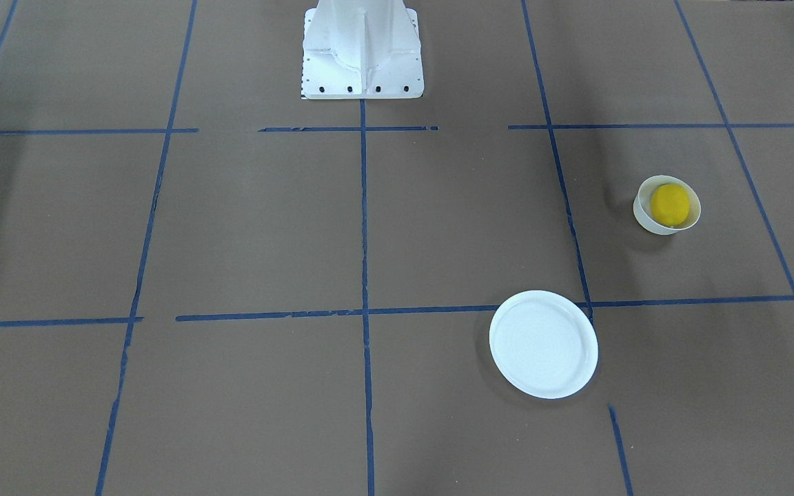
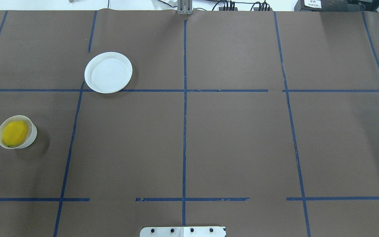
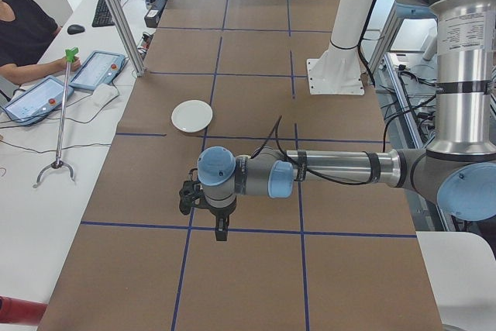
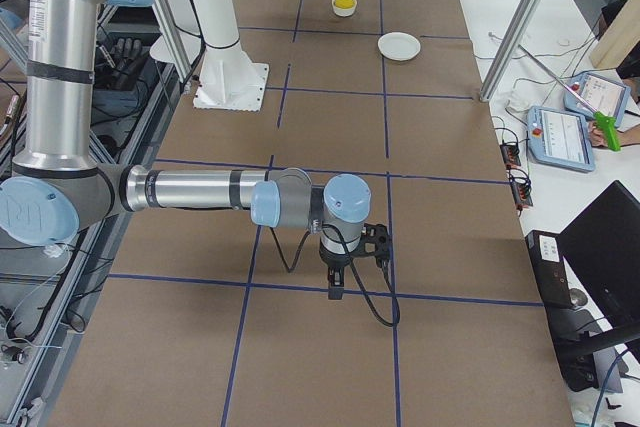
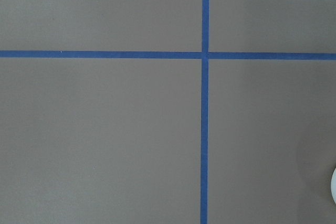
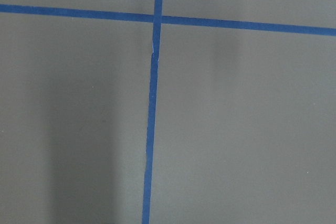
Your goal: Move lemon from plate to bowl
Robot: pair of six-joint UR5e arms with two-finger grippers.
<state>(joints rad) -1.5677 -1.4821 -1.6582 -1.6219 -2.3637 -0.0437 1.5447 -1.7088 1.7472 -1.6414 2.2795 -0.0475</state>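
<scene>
The yellow lemon lies inside the small white bowl, also seen in the overhead view as lemon in bowl. The flat white plate is empty; it also shows in the overhead view. Both show far off in the exterior right view: bowl, plate. My left gripper shows only in the exterior left view, pointing down above the table. My right gripper shows only in the exterior right view. I cannot tell whether either is open or shut.
The brown table carries a grid of blue tape lines. The white robot base stands at the table's edge. A white rim sliver shows at the left wrist view's right edge. An operator sits beside tablets.
</scene>
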